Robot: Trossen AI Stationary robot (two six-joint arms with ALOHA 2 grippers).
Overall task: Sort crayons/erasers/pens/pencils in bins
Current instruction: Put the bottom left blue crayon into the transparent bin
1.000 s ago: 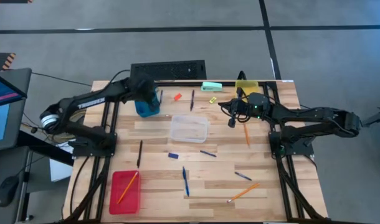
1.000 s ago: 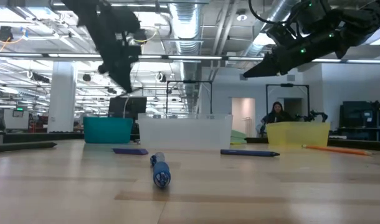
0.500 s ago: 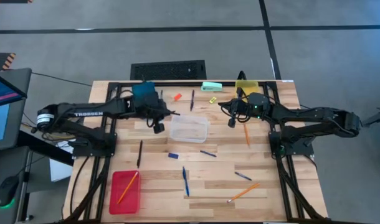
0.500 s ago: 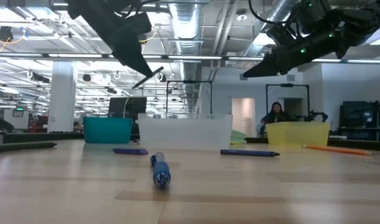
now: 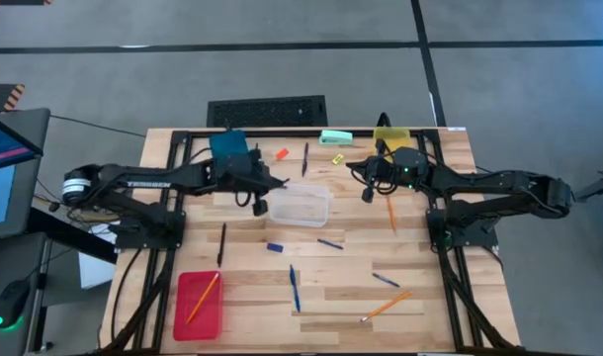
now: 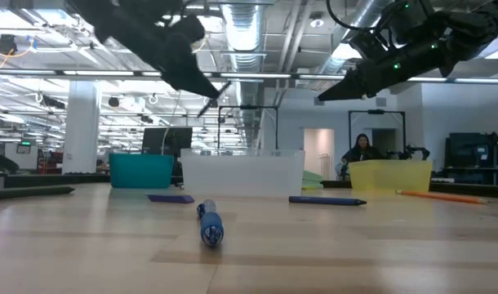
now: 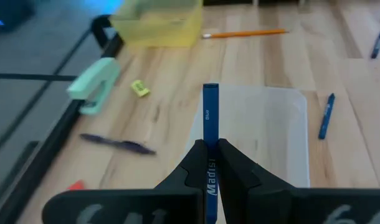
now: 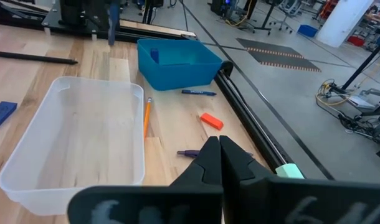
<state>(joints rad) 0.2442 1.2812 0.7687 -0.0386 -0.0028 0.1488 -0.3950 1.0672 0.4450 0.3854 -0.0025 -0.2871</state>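
My left gripper (image 5: 261, 195) hangs above the clear bin's (image 5: 301, 205) left end, shut on a thin blue pen (image 7: 210, 109) with printed lettering. The pen also shows in the low view (image 6: 215, 88). My right gripper (image 5: 366, 193) hangs shut and holds nothing, between the clear bin and the yellow bin (image 5: 390, 136). The blue bin (image 5: 230, 148) stands at the far left. The red bin (image 5: 199, 304), near left, holds an orange pencil. More pens (image 5: 294, 289), pencils (image 5: 390, 213) and small erasers (image 5: 282, 153) lie flat on the table. My left gripper pinches the pen's rear part (image 7: 211, 163) between its two fingers. The pen lies across the fingertips and sticks out past them. The fingers slant down toward the table's right. The pen is lifted clear, its free end (image 7: 210, 90) over the clear bin's rim.
A mint-green stapler (image 5: 335, 137) and a yellow eraser (image 5: 337, 157) lie near the far edge. A blue eraser (image 5: 274, 247) and a black stick (image 5: 221, 243) lie mid-table. A dark frame rail (image 5: 311, 130) runs along the far edge. A person shows far behind the table (image 6: 363, 151).
My left gripper has swung from over the blue bin toward the table's right, to the clear bin's left end. It tipped from pointing down to a shallow slant. The pen went with it, still clear of the table.
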